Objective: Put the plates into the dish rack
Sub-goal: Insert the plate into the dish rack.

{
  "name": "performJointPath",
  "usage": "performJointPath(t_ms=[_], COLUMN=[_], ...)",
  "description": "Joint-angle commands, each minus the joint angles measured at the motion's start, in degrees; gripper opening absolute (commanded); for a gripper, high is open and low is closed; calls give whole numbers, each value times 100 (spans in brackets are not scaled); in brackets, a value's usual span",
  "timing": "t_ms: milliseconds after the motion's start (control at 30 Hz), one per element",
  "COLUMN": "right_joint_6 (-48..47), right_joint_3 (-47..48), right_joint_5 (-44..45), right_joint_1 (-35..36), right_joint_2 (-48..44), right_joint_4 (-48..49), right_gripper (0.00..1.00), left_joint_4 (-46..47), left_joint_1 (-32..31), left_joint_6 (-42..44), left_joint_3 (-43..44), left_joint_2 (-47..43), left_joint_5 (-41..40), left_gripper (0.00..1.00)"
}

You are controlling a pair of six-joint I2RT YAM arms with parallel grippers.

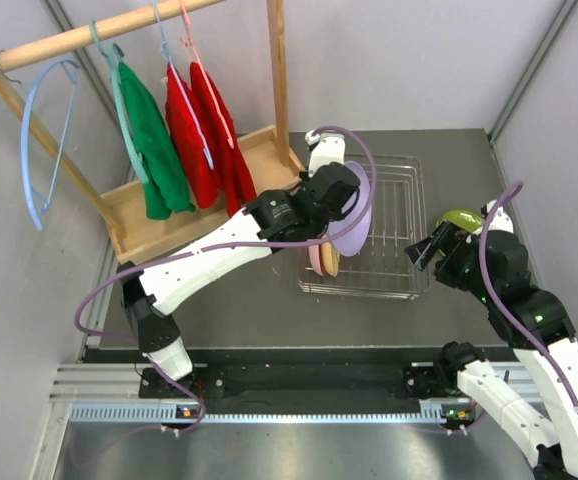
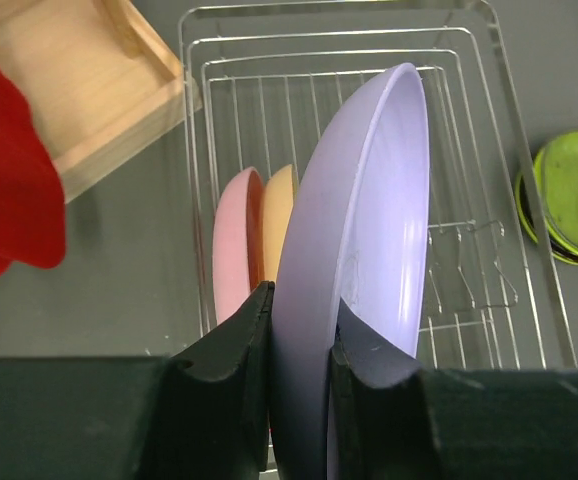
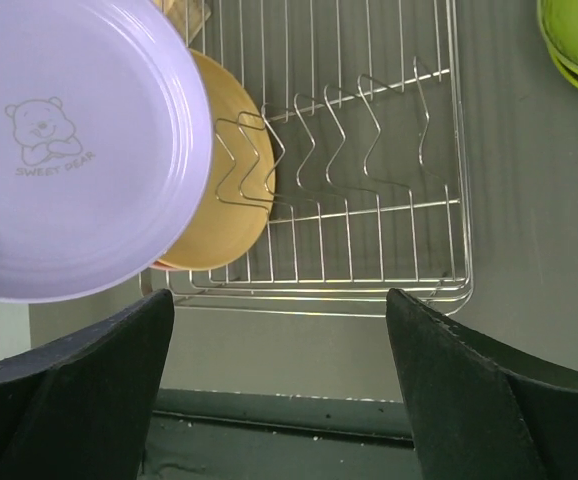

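Grey counter (image 1: 249,310) filled the middle of the top view, with the wooden clothes stand (image 1: 129,215) at upper left. The silver dish rack (image 1: 397,190) lay right of centre. Over its left end the lavender plate (image 2: 369,220) stood on edge (a bear printed on its face), its rim pinched by the left hand (image 2: 301,305). Whether it touched the wires could not be told. Just left of it in the left wrist view, the orange-tan plate (image 2: 281,215) and the pink plate (image 2: 234,240) stood upright in the rack. Lime green plates (image 2: 574,195) lay stacked on the counter right of the rack. The right hand (image 3: 279,300) hung spread wide, holding nothing, over the rack's edge.
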Motion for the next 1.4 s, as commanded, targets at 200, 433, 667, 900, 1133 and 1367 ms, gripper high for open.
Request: performJointPath(t_ms=[200, 433, 667, 900, 1133, 1367], right_joint_6=[-137, -146, -164, -172, -146, -111], right_joint_3=[410, 437, 454, 507, 489, 472], right_joint_5=[316, 307, 280, 351, 403, 500], right_joint_1=[50, 50, 58, 58, 59, 50], right_joint_2=[-33, -16, 2, -25, -68, -139], right_joint_4=[-221, -230, -247, -309, -371, -458], right_gripper=[87, 87, 88, 88, 88, 88], left_joint_4=[-482, -578, -983, -1176, -1220, -1378], left_joint_1=[-298, -429, -649, -658, -649, -632], left_joint_6=[432, 529, 485, 292, 222, -60], left_joint_3=[874, 1208, 1806, 1771, 1754, 1754], left_joint_2=[579, 1000, 1590, 1739, 1923, 2117], left_joint_5=[-1327, -1765, -2373, -2628, -2611, -2602], left_gripper=[0, 0, 0, 0, 0, 0])
